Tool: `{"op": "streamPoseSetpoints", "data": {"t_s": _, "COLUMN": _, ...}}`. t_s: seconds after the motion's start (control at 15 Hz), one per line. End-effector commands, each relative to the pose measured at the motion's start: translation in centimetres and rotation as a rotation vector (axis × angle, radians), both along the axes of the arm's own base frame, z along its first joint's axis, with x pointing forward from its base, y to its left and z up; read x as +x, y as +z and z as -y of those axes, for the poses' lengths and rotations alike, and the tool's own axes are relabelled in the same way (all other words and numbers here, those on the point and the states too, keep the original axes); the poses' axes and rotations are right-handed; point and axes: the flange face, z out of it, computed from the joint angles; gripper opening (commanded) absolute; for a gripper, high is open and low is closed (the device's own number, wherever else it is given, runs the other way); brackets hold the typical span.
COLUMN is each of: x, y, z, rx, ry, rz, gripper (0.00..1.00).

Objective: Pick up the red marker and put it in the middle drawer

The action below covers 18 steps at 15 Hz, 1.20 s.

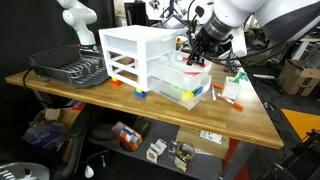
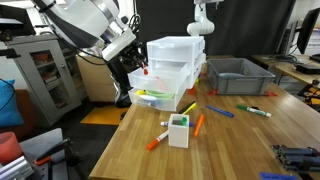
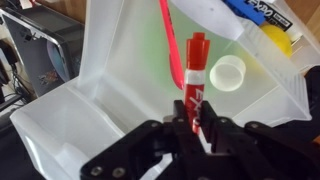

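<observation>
the gripper (image 3: 197,122) is clamped on the red marker (image 3: 194,70), its two fingers pressed against the lower barrel. in the wrist view the marker is seen from the side. it hangs over the pulled-out middle drawer (image 3: 60,125) of the white drawer unit (image 1: 130,50). i cannot tell whether its far end touches the drawer floor.

the bottom drawer (image 2: 150,103) is also pulled out and holds green and yellow objects (image 2: 155,94). the wrist view shows more colours through the translucent plastic: a blue object (image 3: 255,12) and a round yellow object (image 3: 280,38).

in an exterior view a black dish rack (image 1: 70,68) sits on the table left of the unit. in an exterior view a grey bin (image 2: 238,75) sits to the unit's right, and a small white holder (image 2: 178,130) stands nearer, among loose markers.
</observation>
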Motion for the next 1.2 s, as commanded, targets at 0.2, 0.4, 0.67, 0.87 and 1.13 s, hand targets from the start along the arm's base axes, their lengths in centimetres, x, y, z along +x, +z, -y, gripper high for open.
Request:
{"op": "streamPoseSetpoints", "data": {"t_s": 0.2, "x": 12.7, "y": -5.0, "z": 7.3, "rx": -0.069, "ry": -0.044, "rz": -0.027, "gripper": 0.05}}
{"op": "streamPoseSetpoints", "data": {"t_s": 0.4, "x": 15.8, "y": -5.6, "z": 6.8, "rx": -0.042, "ry": -0.054, "rz": -0.067, "gripper": 0.50}}
{"op": "streamPoseSetpoints", "data": {"t_s": 0.67, "x": 17.1, "y": -3.3, "z": 4.2, "rx": 0.019, "ry": -0.011, "rz": -0.070, "gripper": 0.81}}
{"op": "streamPoseSetpoints", "data": {"t_s": 0.87, "x": 16.7, "y": -1.2, "z": 3.6, "rx": 0.056, "ry": -0.003, "rz": -0.087, "gripper": 0.99}}
{"op": "streamPoseSetpoints", "data": {"t_s": 1.13, "x": 14.8, "y": 1.2, "z": 4.4, "rx": 0.029, "ry": -0.089, "rz": -0.148, "gripper": 1.00}}
